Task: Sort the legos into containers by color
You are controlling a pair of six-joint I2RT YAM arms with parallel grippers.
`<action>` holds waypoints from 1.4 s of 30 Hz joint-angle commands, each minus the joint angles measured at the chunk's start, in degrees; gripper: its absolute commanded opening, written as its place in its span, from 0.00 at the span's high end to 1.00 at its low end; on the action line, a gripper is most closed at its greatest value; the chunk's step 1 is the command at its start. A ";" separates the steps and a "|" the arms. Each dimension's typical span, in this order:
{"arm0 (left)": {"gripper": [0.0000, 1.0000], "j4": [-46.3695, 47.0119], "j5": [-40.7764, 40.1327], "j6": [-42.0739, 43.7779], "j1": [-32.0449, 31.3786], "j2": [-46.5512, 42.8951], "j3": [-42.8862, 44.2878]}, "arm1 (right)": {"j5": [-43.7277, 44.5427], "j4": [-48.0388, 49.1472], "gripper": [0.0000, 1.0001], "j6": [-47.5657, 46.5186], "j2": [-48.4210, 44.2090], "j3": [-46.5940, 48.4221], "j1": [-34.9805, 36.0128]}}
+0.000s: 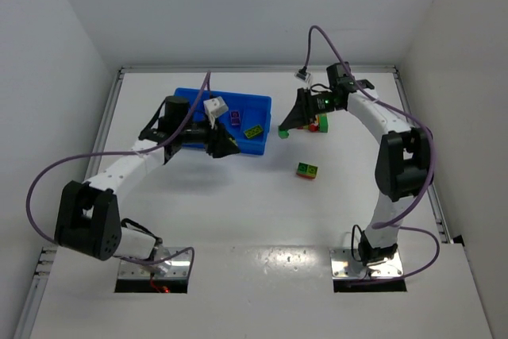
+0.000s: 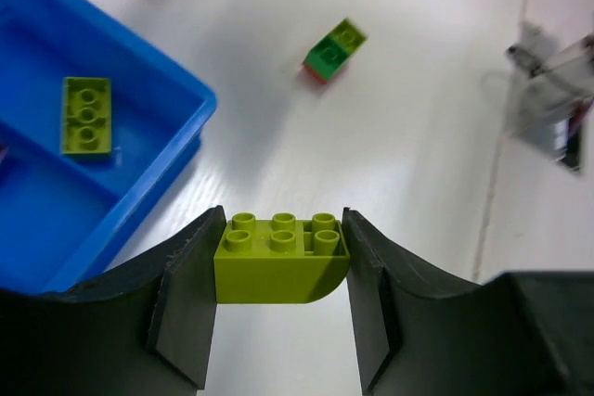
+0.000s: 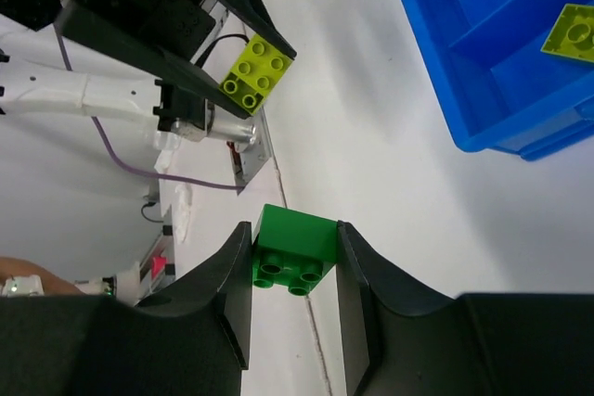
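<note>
My left gripper (image 2: 281, 266) is shut on a yellow-green brick (image 2: 278, 271), studs up, held above the table just off the near right corner of the blue tray (image 2: 176, 90). In the top view it (image 1: 230, 147) sits at the tray's (image 1: 246, 99) front edge. My right gripper (image 3: 293, 252) is shut on a green brick (image 3: 294, 240) and hangs right of the tray (image 3: 464, 62) in the air (image 1: 284, 129). A yellow-green brick (image 1: 253, 131) and a purple brick (image 1: 235, 117) lie in separate tray compartments.
A green-and-red clump (image 1: 307, 170) lies on the table in front of the right gripper. A red, green and yellow-green clump (image 1: 320, 123) sits under the right wrist. White walls close in the table on three sides.
</note>
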 commanded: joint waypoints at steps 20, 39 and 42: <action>0.99 -4.53 -44.24 -33.35 -9.99 23.32 32.38 | 5.86 5.36 1.00 1.84 -5.07 -3.98 -1.45; 0.35 -5.06 -40.03 -32.74 -8.84 40.56 44.36 | 9.99 6.42 1.00 1.84 -4.54 -2.84 -3.03; 0.24 -5.06 -41.16 -32.74 -8.84 40.56 44.36 | 11.74 7.65 1.00 1.84 -4.54 -2.31 -3.03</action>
